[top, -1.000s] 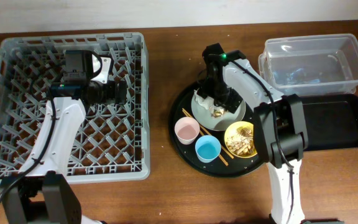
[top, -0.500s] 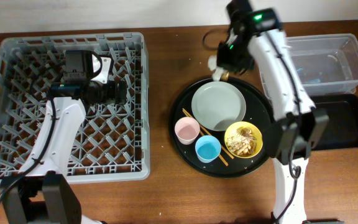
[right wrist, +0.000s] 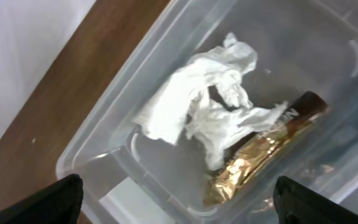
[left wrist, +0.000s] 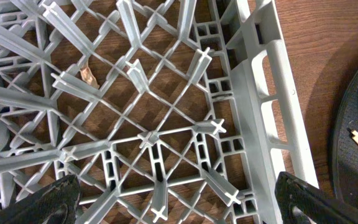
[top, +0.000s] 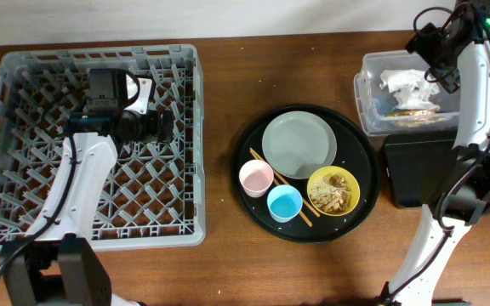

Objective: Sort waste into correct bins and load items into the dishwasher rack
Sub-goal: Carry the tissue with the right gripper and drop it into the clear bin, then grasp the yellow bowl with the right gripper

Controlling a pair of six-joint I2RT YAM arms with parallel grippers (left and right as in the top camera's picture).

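Observation:
The crumpled white tissue (top: 402, 82) lies in the clear tub (top: 364, 68) beside a gold-brown wrapper (top: 411, 111); both also show in the right wrist view, tissue (right wrist: 197, 102), wrapper (right wrist: 260, 155). My right gripper (top: 433, 48) hangs open and empty above the tub (right wrist: 98, 158). The grey plate (top: 299, 144), pink cup (top: 256, 178), light blue cup (top: 284, 203), chopsticks (top: 280, 179) and yellow bowl (top: 333, 190) holding food scraps sit on the round black tray (top: 245, 149). My left gripper (top: 158, 127) is open and empty above the grey rack (top: 24, 68).
The shallow black rectangular tray (top: 419, 174) lies just in front of the tub, partly hidden by my right arm. In the left wrist view the rack's right wall (left wrist: 260, 93) shows, with the round tray's edge (left wrist: 353, 149) beyond it. A small brown scrap (left wrist: 89, 75) lies under the rack grid.
My right gripper rose from the plate with the tissue, swung right to the clear tub and let it go there. The left arm has not moved.

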